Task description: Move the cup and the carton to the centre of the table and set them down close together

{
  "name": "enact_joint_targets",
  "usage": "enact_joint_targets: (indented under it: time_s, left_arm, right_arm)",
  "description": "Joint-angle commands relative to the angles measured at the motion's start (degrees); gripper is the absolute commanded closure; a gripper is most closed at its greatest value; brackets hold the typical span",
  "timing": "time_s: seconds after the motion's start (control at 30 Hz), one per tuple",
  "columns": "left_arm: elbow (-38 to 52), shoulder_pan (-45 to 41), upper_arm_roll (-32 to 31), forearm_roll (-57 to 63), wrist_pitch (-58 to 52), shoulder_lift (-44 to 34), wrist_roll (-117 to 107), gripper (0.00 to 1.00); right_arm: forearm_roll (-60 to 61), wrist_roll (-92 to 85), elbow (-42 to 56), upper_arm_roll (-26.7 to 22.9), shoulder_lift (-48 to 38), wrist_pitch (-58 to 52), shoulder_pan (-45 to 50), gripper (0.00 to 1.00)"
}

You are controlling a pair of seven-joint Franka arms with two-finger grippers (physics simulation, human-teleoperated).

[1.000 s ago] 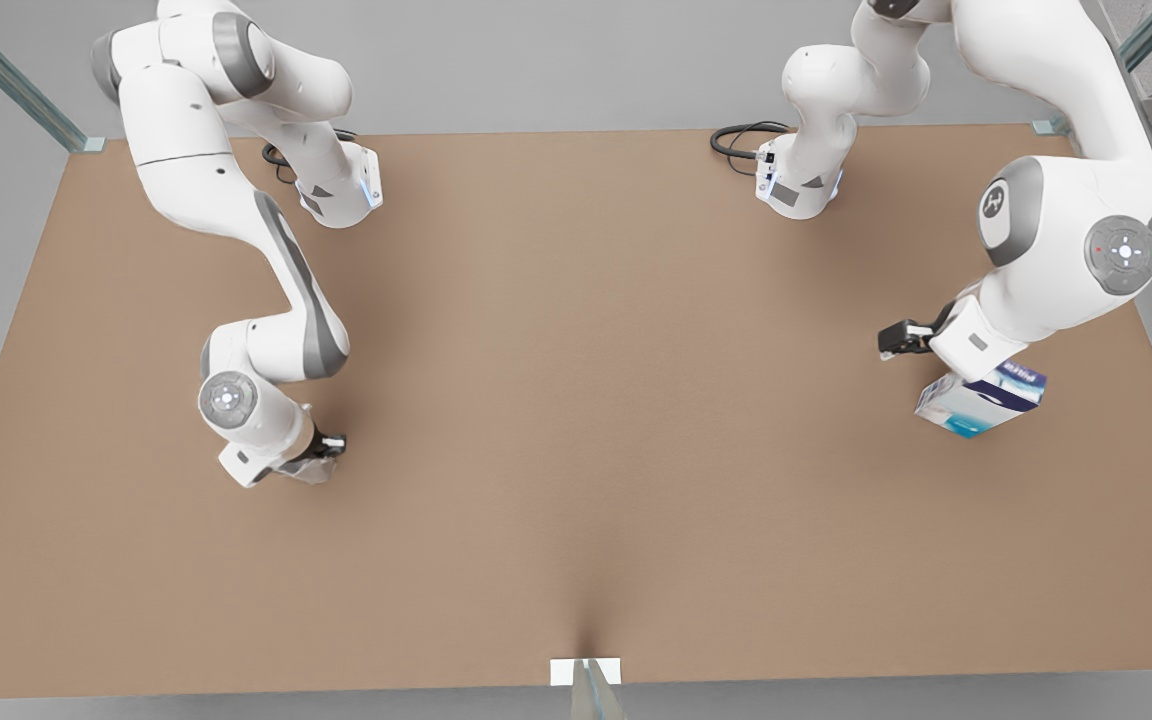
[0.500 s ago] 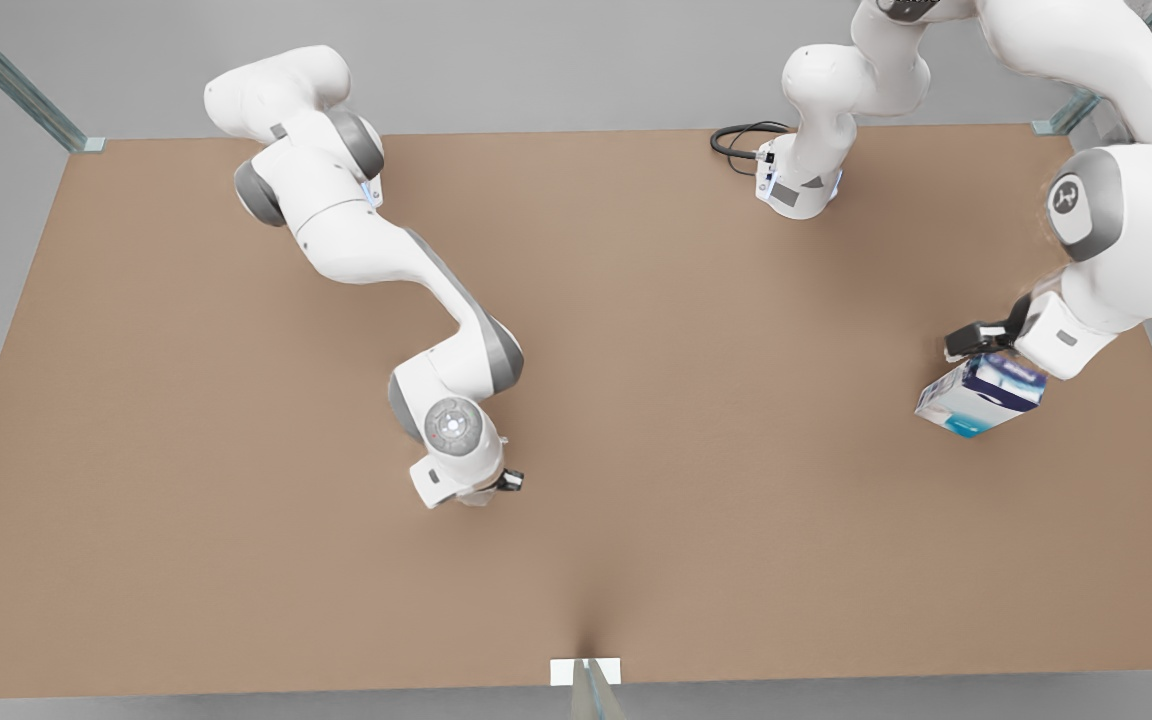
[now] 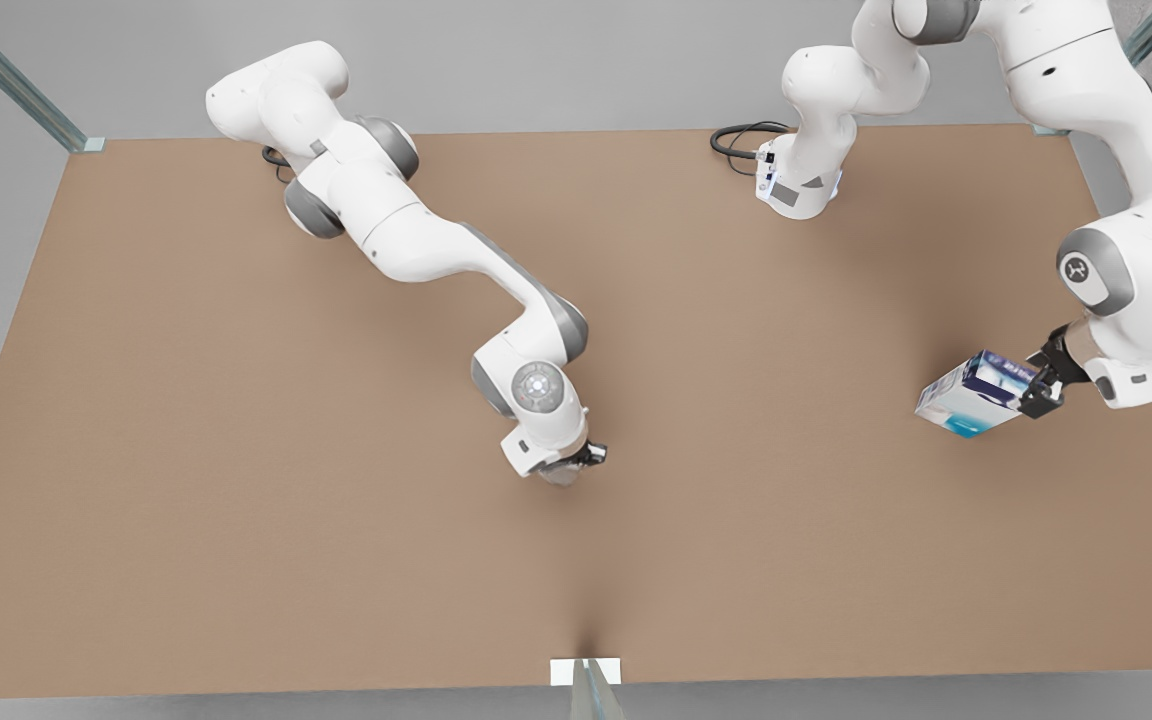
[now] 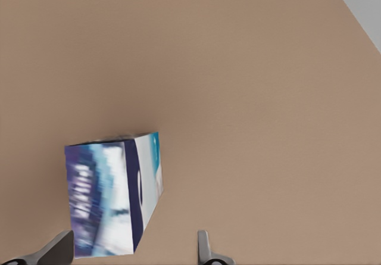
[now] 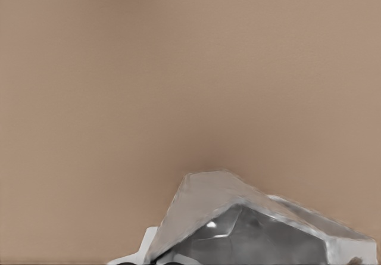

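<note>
the right gripper [image 3: 576,468], arm stretched low to the table's [image 3: 236,450] middle, pinches the cup [image 5: 238,223]. the left gripper [image 3: 1034,392], fingers spread, sits beside the carton [image 3: 971,395] near the front view's right edge; its lettering is unreadable.

Both arms reached over the table

Right gripper [image 3: 576,466] clamped, mid-table — left gripper [image 3: 1034,392] spread wide near the front view's right edge.
</note>
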Motion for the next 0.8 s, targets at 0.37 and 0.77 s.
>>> enact_joint_targets:
  time_s: [0.37, 0.77]
  left_arm:
    - [-6.1, 1.6, 1.2, -1.5, 1.7, 1.1, 0.8, 0.0]
    - [-6.2, 1.7, 1.2, -1.8, 2.7, 3.7, 0.8, 0.47]
  right_arm:
    - [-0.5, -0.3, -1.2, -0.3, 0.2, 0.4, 1.2, 0.02]
    - [0.2, 0.2, -1.0, 4.2, -0.8, -0.3, 0.5, 0.0]
